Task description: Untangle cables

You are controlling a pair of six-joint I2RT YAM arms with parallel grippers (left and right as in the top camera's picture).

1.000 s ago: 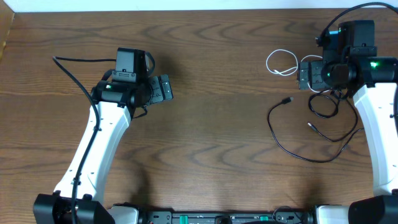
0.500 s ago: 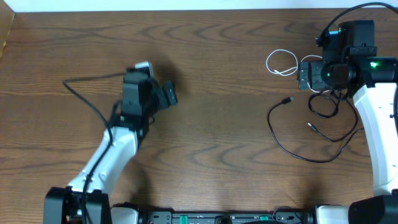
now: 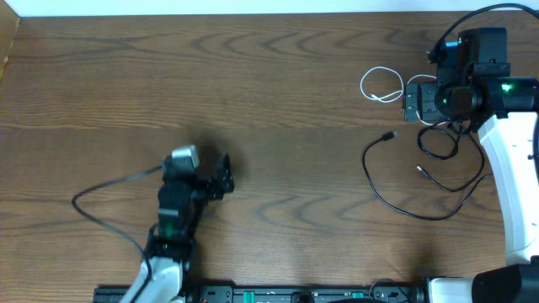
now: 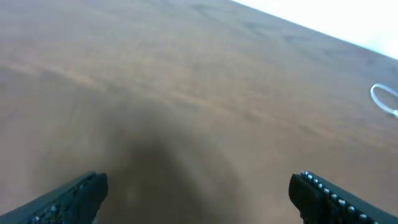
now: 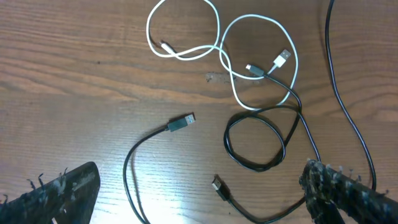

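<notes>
Left gripper (image 3: pixel 221 175) hung wide open over bare wood left of the table's centre, holding nothing; its wrist view (image 4: pixel 198 190) was blurred, with only a sliver of the white cable (image 4: pixel 382 99) showing, cut off at the right edge. Right gripper (image 5: pixel 199 186) was also spread wide and empty, above the cables at the far right of the table (image 3: pixel 295 84). From overhead its fingers (image 3: pixel 413 99) were hard to make out against the wrist body, which hid part of the tangle. White cable (image 5: pixel 186 55) lay in loose loops, overlapping a black cable loop (image 5: pixel 227 140); another black cable's plug (image 5: pixel 181 122) lay apart to the left. Black cords ran off the frame bottom. The left arm's own cable (image 3: pixel 93 189) bowed out leftward. The table middle lay open.
</notes>
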